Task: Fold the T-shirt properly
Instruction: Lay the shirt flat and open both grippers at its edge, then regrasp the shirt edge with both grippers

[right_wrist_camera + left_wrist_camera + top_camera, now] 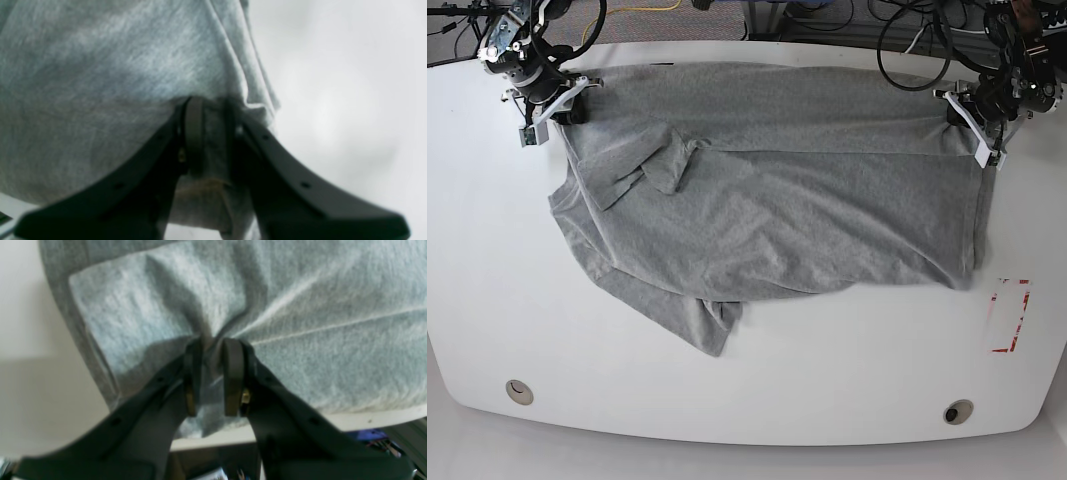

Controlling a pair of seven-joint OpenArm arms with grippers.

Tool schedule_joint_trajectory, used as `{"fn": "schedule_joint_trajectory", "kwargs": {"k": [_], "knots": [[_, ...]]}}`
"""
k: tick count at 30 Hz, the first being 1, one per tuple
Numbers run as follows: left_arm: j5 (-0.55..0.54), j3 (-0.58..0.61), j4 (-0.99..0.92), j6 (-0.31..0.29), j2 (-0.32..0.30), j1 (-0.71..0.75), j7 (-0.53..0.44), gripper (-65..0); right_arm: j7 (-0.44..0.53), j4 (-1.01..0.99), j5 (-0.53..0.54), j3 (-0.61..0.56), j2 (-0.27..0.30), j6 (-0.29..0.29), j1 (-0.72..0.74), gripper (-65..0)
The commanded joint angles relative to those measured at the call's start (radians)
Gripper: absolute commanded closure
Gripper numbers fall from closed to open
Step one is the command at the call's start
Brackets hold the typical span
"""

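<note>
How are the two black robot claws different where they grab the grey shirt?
The left gripper pinches the grey T-shirt at the hem corner, where creases run into the fingers. The right gripper pinches the sleeve end, where the cloth lies bunched and folded over. Both are shut on the shirt at the table's far edge.

The base view looks straight down from high above the white worktop [757, 400], taking in the whole grey T-shirt [767, 200]. Each wrist view sits close behind its own gripper, left gripper [212, 350] and right gripper [210, 106], facing along the jaws at blurred shirt cloth. All three views share the T-shirt's far edge.
</note>
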Motion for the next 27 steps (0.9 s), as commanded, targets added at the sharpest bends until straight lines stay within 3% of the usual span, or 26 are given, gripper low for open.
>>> {"fn": "schedule_joint_trajectory", "kwargs": {"k": [1, 6, 15, 20, 27], "knots": [[0.007, -0.005, 0.009, 0.0, -0.011, 0.025, 0.009, -9.3, -0.071, -0.003, -0.082, 0.009, 0.036, -0.014, -0.043, -11.1], [0.007, 0.007, 0.06, -0.003, -0.008, 0.05, 0.012, -9.4, -0.073, 0.007, -0.082, 0.011, 0.065, -0.014, -0.069, -11.1], [0.007, 0.055, 0.176, -0.077, -0.007, 0.088, 0.014, -9.4, -0.096, 0.19, -0.08, 0.006, 0.069, -0.014, -0.094, -12.2], [0.007, 0.052, 0.181, -0.078, -0.007, 0.082, 0.051, -9.4, -0.157, 0.265, -0.082, 0.008, 0.069, -0.014, -0.056, -23.6], [0.007, -0.002, 0.189, -0.085, -0.007, 0.05, 0.083, -9.4, -0.168, 0.323, -0.082, 0.005, 0.072, -0.014, -0.023, -38.4]]}}
